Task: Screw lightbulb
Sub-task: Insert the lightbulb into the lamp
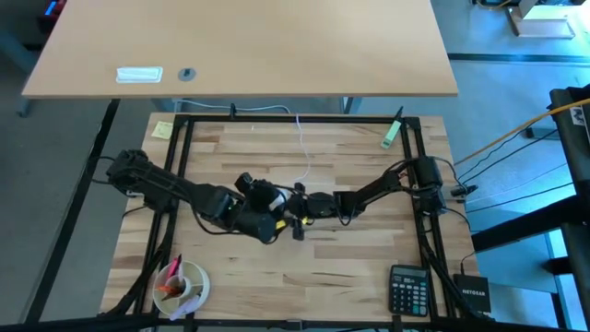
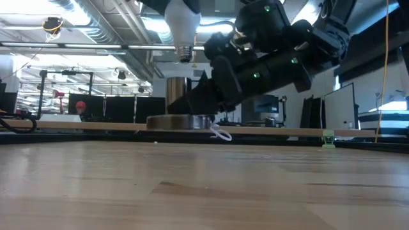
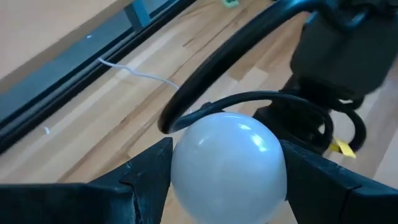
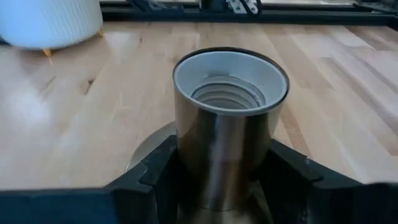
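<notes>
Wooden table (image 1: 350, 277): both arms meet mid-table, with a few things lying near the black frame. Right gripper (image 4: 221, 165) closed around the silvery socket (image 4: 229, 124), upright on its base. Left gripper (image 3: 227, 171) clamps the lightbulb (image 2: 183, 25), screw base down, hanging just above the socket mouth, not touching.

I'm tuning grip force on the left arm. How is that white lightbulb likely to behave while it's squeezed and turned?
Probably slippery: the lightbulb is a smooth glossy globe, held only at its sides by the left end effector. Likely fragile and light, as a thin frosted shell. If dropped it would probably roll, being rounded above a narrow base.
</notes>
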Controlling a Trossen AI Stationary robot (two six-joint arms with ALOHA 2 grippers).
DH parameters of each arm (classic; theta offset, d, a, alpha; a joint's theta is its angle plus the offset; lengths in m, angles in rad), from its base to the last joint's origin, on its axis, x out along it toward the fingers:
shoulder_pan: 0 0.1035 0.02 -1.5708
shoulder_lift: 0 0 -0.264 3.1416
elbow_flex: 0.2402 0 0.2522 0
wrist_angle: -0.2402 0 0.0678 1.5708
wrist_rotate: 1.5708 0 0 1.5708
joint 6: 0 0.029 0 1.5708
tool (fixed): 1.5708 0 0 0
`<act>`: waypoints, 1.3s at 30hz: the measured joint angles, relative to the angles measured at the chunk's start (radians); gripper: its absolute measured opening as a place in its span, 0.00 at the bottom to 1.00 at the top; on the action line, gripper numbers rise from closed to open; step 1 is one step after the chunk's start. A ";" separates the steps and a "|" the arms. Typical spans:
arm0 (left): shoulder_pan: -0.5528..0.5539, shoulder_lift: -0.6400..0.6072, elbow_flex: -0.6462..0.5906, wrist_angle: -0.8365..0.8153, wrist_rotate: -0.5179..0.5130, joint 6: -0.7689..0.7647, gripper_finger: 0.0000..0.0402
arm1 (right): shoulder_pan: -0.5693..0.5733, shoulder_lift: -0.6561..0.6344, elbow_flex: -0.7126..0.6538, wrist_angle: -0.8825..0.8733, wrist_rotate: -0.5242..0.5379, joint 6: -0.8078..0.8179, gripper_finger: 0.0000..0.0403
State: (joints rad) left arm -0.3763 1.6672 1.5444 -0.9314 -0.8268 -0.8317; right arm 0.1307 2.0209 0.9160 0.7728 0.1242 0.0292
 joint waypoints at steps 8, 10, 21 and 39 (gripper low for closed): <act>-0.022 0.016 0.000 -0.119 -0.011 -0.171 0.63 | -0.013 -0.055 0.004 -0.066 0.025 0.037 0.44; -0.026 0.028 0.000 -0.143 -0.021 -0.209 0.63 | -0.015 -0.065 0.004 -0.089 0.024 0.030 0.44; 0.012 0.045 0.000 -0.053 -0.013 -0.131 0.63 | -0.013 -0.072 0.009 -0.085 0.026 0.020 0.44; 0.025 0.073 0.002 -0.071 0.035 -0.157 0.63 | -0.013 -0.071 0.012 -0.082 0.045 0.027 0.44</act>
State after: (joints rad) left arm -0.3509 1.7398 1.5463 -1.0025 -0.7923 -0.9892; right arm 0.1173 1.9495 0.9279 0.6907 0.1690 0.0558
